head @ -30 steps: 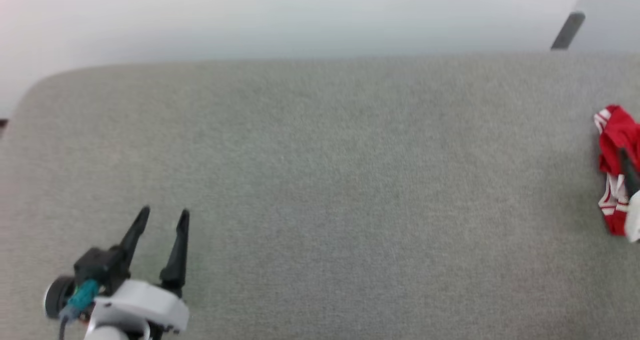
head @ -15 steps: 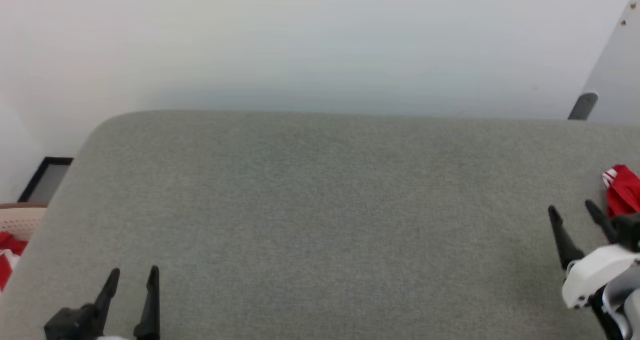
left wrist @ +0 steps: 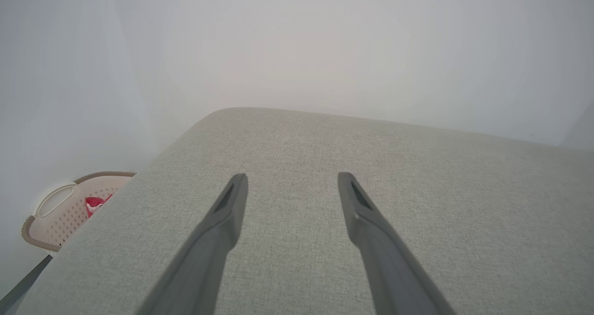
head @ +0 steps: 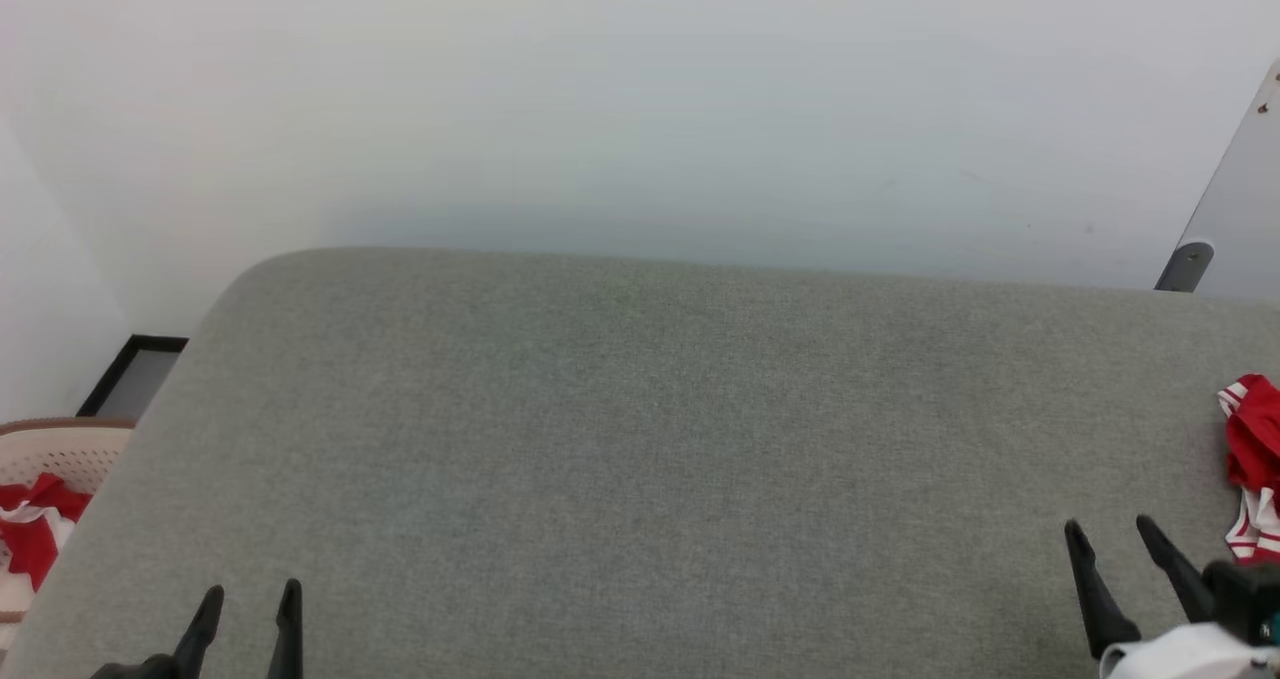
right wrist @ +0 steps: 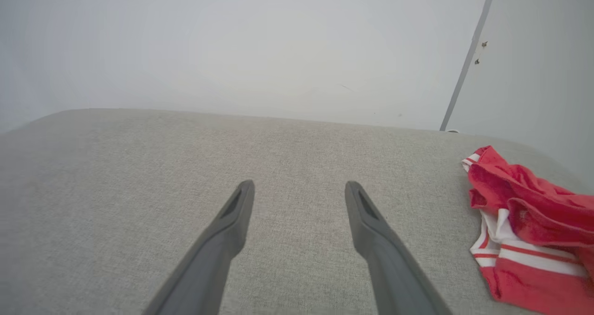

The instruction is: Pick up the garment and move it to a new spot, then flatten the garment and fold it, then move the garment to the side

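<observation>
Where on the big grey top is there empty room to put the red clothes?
The grey top is bare across its whole middle, from the left gripper to the right gripper and back to the wall. Its right edge is taken, where the garment lies crumpled. The basket sits off its left edge.

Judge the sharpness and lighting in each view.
Head view: soft and hazy, flat light, garment cropped at the right edge. Left wrist view: wall washed out, left fingers blurred up close. Right wrist view: garment's folds fairly clear, right fingers blurred.
</observation>
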### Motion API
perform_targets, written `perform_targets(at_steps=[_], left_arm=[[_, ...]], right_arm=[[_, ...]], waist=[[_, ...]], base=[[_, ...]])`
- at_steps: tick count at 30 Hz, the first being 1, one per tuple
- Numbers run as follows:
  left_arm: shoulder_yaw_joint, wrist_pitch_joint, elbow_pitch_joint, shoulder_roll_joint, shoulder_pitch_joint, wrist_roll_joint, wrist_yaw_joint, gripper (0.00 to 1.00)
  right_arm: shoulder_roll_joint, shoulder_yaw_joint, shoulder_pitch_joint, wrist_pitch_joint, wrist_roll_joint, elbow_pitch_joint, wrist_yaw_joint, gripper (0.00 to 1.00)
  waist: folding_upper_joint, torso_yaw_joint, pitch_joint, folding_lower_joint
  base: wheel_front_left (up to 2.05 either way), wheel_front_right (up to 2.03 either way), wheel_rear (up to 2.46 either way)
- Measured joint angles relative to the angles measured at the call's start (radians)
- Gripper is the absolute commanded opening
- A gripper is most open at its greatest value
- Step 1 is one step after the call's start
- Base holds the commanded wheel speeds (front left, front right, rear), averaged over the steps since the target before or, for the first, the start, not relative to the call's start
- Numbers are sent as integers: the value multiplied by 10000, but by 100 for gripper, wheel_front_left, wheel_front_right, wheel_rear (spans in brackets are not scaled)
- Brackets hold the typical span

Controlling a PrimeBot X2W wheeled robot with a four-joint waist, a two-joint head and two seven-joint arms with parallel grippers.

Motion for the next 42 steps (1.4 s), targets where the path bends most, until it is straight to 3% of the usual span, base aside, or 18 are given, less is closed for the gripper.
perform_targets(at_steps=[19, 42], left_arm=[[224, 0, 316, -161, 90, 127, -479, 100], [198, 0, 579, -240, -241, 205, -805, 100]], right_arm=[[823, -1043, 1845, 0, -755, -2048, 0, 100], [1035, -1193, 2091, 0, -957, -2334, 0, 100]], waist=[[0, -459, -143, 0], [0, -625, -182, 0]], base=[[0, 0, 0], [0, 0, 0]])
